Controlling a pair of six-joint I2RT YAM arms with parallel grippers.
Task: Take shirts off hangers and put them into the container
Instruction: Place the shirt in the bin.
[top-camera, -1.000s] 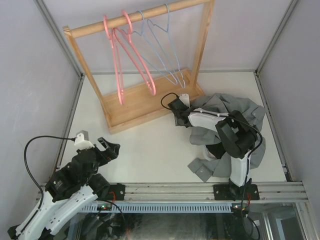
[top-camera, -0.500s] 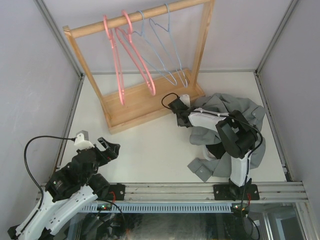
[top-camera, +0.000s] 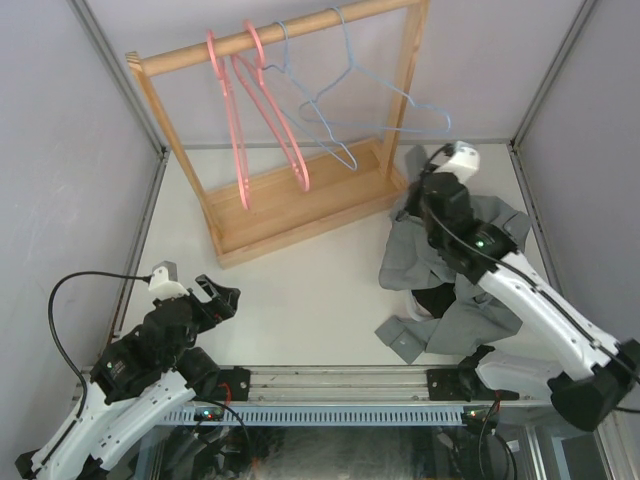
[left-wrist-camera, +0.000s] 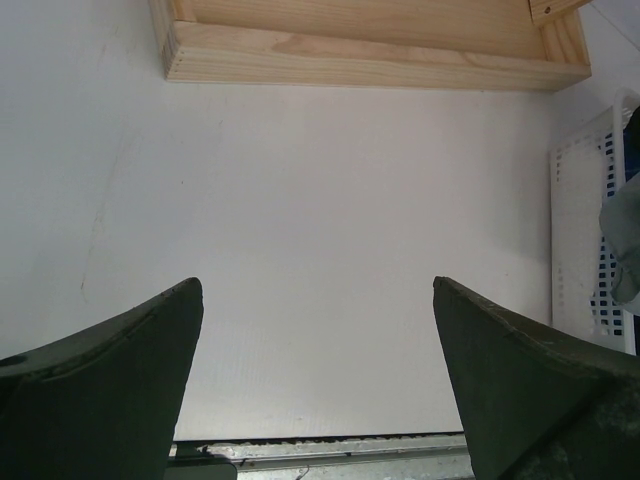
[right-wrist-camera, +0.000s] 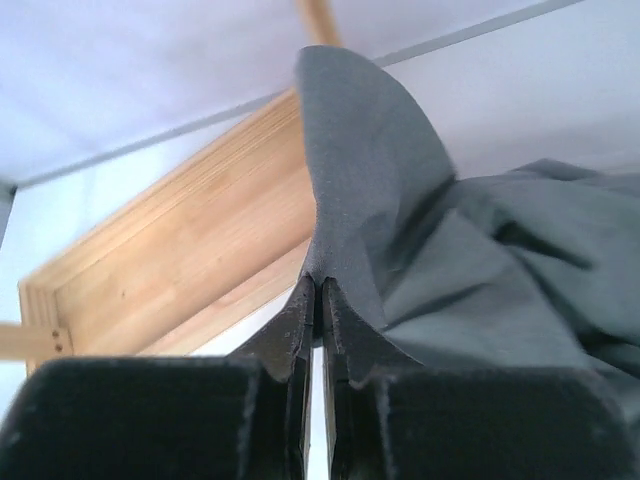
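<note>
The grey shirt (top-camera: 470, 260) lies in a loose, rumpled heap on the right side of the table, spread so broadly that it covers nearly all of what is under it; a folded cuff pokes out toward the near edge, and a patch of the black shirt (top-camera: 436, 298) shows in a gap in the grey cloth. The container (left-wrist-camera: 575, 230) shows best in the left wrist view, where a white perforated wall stands with grey cloth hanging over it. One corner of the grey shirt is pulled up off the heap, and the right gripper (right-wrist-camera: 318, 295) has its jaws pressed together on that fold, which rises from the fingertips as a smooth flap. The right arm reaches from its base across the heap toward the rack's right post. The left gripper (left-wrist-camera: 315, 370) hovers low over bare table near its own base, jaws spread wide and holding nothing. Behind them, the two pink hangers (top-camera: 240, 120) and the two light-blue hangers (top-camera: 370, 100) hang bare on the rod of the wooden rack (top-camera: 290, 205), one blue hanger cocked out to the right. The table (top-camera: 300, 290) is white, with pale grey walls (top-camera: 60, 150) and a metal rail (top-camera: 350, 378) along the near edge.
</note>
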